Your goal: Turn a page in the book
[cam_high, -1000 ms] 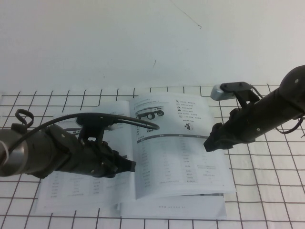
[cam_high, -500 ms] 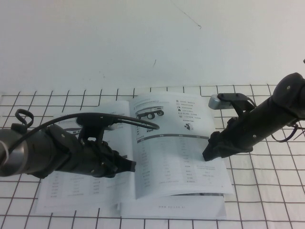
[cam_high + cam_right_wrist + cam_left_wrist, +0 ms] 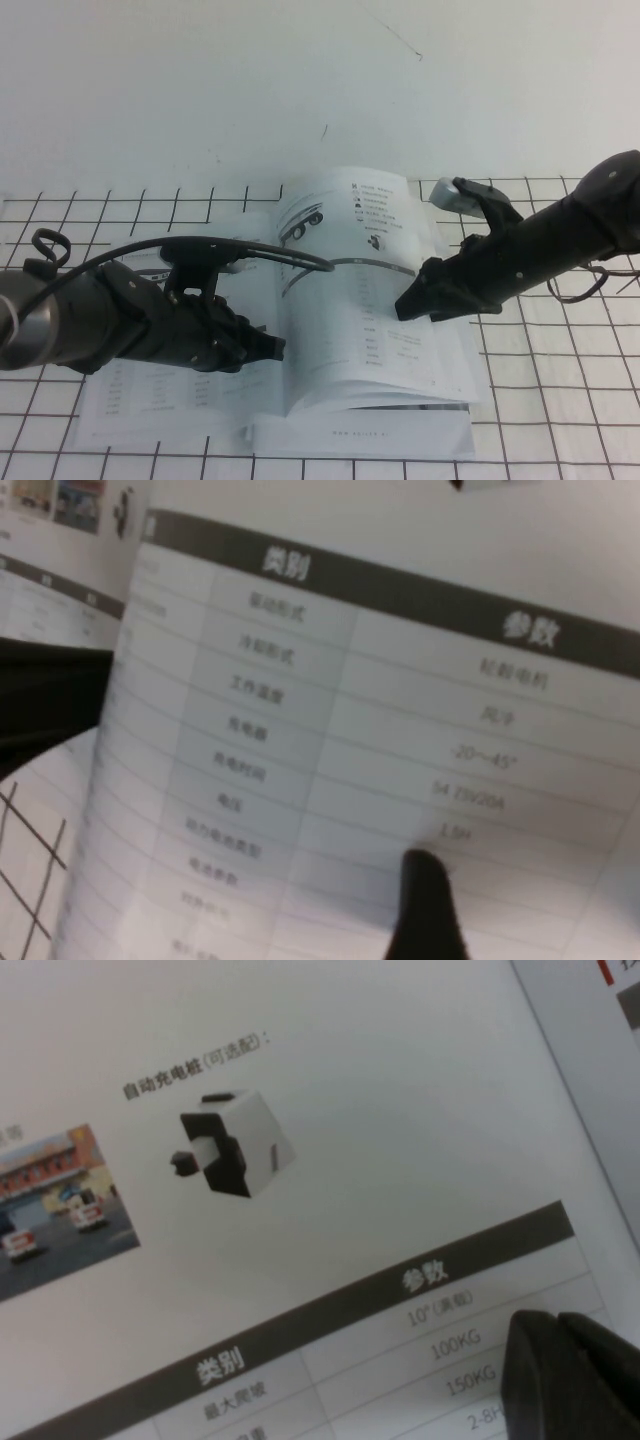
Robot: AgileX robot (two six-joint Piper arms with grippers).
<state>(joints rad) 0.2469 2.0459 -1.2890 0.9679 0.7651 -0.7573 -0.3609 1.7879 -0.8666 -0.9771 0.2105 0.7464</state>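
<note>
Grid table (image 3: 560, 400): page (image 3: 370, 290) lifted higher

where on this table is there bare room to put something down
Bare grid shows right of the book below the right gripper, and behind the book toward the wall. It is crowded mid-table: the left gripper rests on the left-hand leaf, the right one presses the lifting page.

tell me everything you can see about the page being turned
The page is a thin, glossy white leaf of the open book, printed with a black wheeled vehicle at the top, grey text, and a table under a dark header bar. It bows upward, its outer edge off the stack beneath. The right gripper presses on its table area. The left gripper rests on the opposite leaf, near the spine.
</note>
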